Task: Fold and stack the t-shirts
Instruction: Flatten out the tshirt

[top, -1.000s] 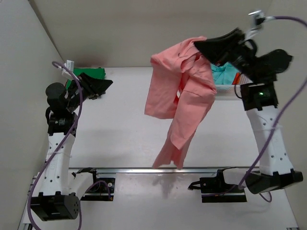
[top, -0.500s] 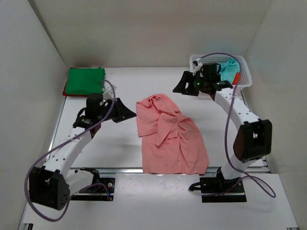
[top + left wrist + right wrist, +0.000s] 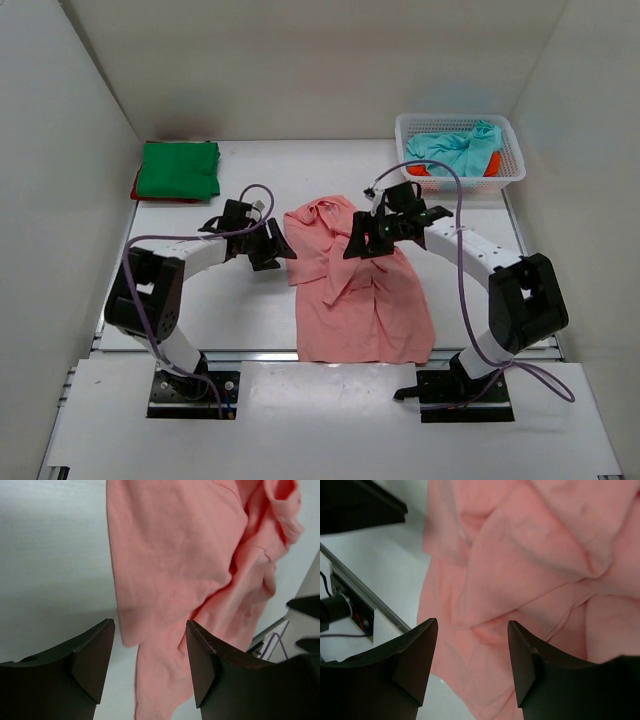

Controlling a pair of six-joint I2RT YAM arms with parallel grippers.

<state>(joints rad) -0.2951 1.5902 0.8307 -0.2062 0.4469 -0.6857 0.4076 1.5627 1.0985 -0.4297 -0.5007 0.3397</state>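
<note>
The left claw point(image 3: 280, 246) hangs low over the desk point(image 3: 230, 300) with its jaws spread wide and nothing between them. In the left wrist view its two dark fingers point(image 3: 95, 652) frame the left edge of the salmon pink t-shirt point(image 3: 355, 295), which lies on the desk directly under the gap. The right claw point(image 3: 358, 243) is about half open and empty, poised just above the crumpled upper part of the same shirt. In the right wrist view only pink folds show between its fingers point(image 3: 524, 660).

The shirt lies rumpled on the desk between the two claws. Its bunched top is level with them and its flatter lower part spreads away from them toward the arm bases.

Well beyond the left claw, toward the far left corner, a folded green t-shirt point(image 3: 178, 168) rests on a red t-shirt point(image 3: 137, 188). Beyond the right claw, at the far right, a white mesh basket point(image 3: 405, 138) holds a teal t-shirt point(image 3: 455, 150) and an orange-red t-shirt point(image 3: 493, 166).
</note>
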